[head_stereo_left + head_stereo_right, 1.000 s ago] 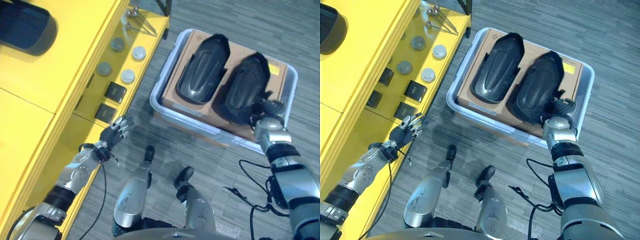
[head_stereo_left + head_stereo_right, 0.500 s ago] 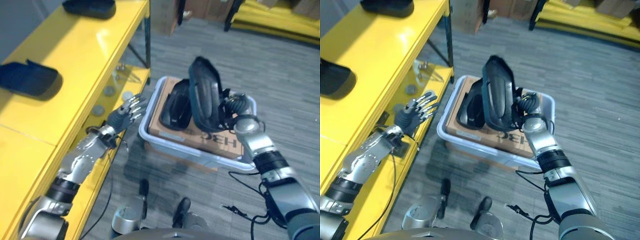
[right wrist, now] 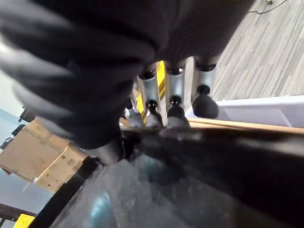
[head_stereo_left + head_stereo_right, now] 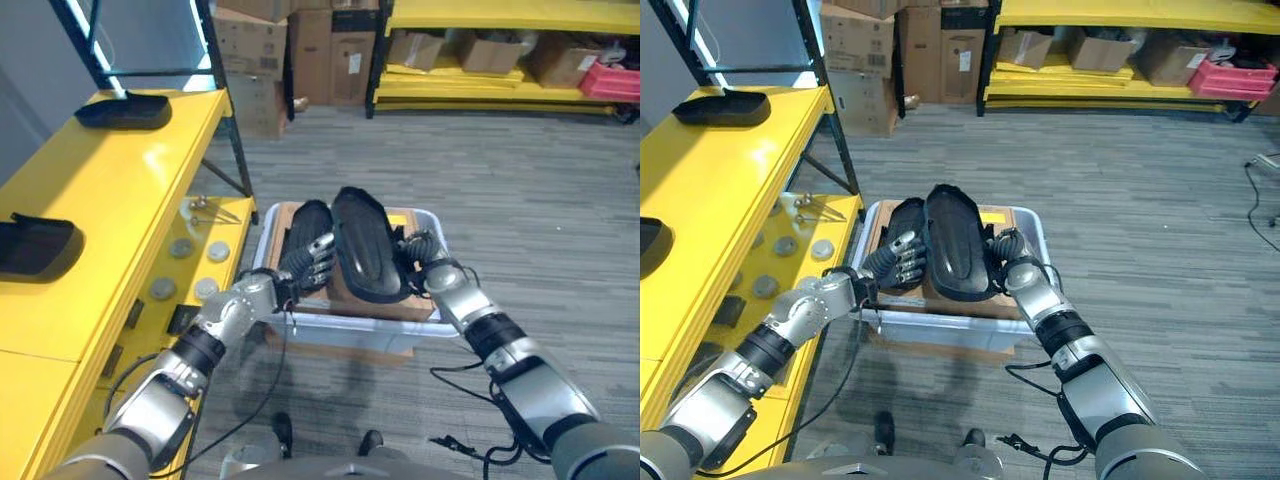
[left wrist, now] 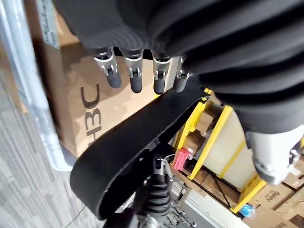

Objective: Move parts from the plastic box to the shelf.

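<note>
Black part (image 4: 365, 243) clamped by right hand (image 4: 418, 262) fingers; left hand (image 4: 305, 266) fingers straight.

Glossy black parts (image 4: 365, 245), brown cardboard (image 4: 345, 298), pale translucent plastic box (image 4: 345, 335), yellow shelf (image 4: 110, 210), grey striped floor (image 4: 520, 220).

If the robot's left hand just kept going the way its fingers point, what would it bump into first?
Most likely the black part that the right hand holds lifted over the plastic box. The left hand has straight fingers aimed at its near edge, close by; the exact gap is hard to judge.
</note>
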Robot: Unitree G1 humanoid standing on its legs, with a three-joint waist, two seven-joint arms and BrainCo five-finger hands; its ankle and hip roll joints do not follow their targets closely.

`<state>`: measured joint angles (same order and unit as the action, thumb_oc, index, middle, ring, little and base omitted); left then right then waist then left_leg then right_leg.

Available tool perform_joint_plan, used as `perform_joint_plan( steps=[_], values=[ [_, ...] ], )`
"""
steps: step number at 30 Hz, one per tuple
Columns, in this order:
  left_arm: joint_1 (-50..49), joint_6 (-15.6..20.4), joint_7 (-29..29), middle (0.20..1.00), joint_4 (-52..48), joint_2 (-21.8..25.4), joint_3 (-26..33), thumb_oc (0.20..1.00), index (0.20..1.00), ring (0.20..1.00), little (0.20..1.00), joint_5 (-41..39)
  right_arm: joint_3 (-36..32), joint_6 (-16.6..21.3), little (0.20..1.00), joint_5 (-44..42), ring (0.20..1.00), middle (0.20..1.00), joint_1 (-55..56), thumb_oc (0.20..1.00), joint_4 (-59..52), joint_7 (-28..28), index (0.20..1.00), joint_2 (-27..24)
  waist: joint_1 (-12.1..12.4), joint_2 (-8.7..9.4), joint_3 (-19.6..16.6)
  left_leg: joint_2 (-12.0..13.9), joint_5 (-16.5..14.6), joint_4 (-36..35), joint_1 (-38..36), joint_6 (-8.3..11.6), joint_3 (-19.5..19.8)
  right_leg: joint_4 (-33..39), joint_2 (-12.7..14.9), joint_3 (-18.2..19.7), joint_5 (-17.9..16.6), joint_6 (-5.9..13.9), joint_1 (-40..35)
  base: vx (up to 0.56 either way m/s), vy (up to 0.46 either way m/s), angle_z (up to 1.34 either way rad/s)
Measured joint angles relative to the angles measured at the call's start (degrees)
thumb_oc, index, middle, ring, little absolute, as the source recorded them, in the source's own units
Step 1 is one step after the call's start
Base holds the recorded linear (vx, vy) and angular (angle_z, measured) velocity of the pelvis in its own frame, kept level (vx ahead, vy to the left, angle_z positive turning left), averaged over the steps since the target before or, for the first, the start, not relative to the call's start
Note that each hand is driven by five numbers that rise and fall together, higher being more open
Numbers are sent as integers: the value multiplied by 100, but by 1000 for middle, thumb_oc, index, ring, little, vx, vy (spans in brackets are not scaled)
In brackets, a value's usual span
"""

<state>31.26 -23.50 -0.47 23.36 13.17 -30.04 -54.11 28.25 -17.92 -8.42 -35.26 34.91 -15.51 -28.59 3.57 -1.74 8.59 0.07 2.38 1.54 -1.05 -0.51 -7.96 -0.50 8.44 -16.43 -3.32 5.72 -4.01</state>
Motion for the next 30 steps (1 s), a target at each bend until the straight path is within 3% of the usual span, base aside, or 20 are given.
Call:
perform_joint_plan(
  steps=[9,19,30],
  values=[
    [0,11,553,1000,39,-111,-285,1000,1000,1000,1000,52,102,-93,200,210,200,200,0,200,194,33,200,174,-66,46,-265,29,43,-75,-35,20,-16,10,-38,12,-16,-21,5,0,0,0],
    [0,99,814,1000,268,-155,-401,1000,1000,1000,1000,493,227,-108,200,291,200,200,0,200,216,-4,200,332,-45,60,-283,43,62,-86,-84,24,-66,5,-44,61,-36,-39,-7,3,-3,-2],
    [17,255,837,1000,-25,16,139,1000,1000,1000,1000,630,186,-109,200,94,200,200,-4,200,-202,42,200,178,-39,55,-393,51,169,-299,-201,29,-87,30,-59,65,-31,-27,-28,0,0,0]
  ],
)
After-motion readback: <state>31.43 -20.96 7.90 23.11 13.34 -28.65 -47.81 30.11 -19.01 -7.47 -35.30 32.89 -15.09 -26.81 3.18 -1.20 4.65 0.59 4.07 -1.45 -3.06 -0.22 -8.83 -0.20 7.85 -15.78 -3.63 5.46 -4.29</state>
